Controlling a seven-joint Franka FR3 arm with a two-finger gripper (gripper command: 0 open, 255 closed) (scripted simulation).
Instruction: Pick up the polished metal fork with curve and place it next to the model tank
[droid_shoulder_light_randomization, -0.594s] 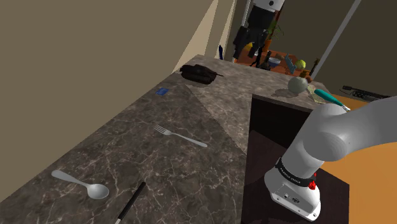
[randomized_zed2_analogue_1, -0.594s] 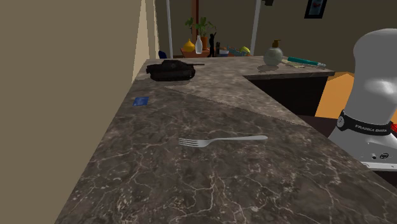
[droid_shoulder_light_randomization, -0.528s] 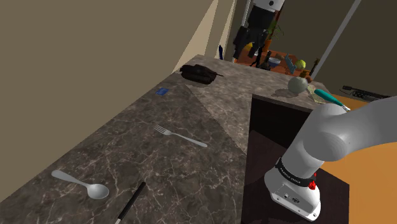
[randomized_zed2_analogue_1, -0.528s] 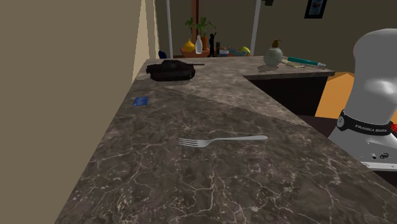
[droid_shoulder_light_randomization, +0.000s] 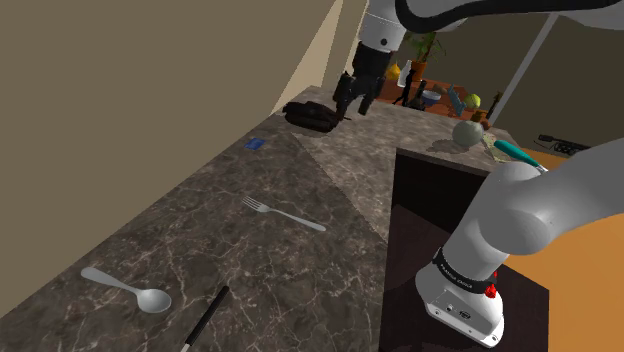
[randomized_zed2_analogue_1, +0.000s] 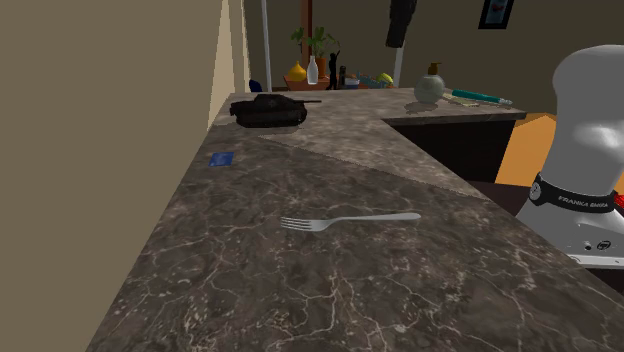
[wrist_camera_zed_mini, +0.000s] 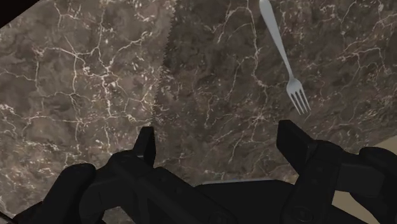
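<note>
Shoulder view: high, beside arm base (droid_shoulder_light_randomization: 462, 295), facing lengthwise down counter (droid_shoulder_light_randomization: 200, 200). Second exterior view: low, close, same direction. Wrist view: close, straight down on counter. All share fork (droid_shoulder_light_randomization: 283, 213); first two share tank (droid_shoulder_light_randomization: 312, 114).

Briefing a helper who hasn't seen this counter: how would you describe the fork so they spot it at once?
Find the long dark marbled counter along the beige wall. The fork lies flat near its middle, between the dark model tank at the far end and a spoon at the near end. Unlike the round-bowled spoon, its slim silvery handle ends in tines.
</note>
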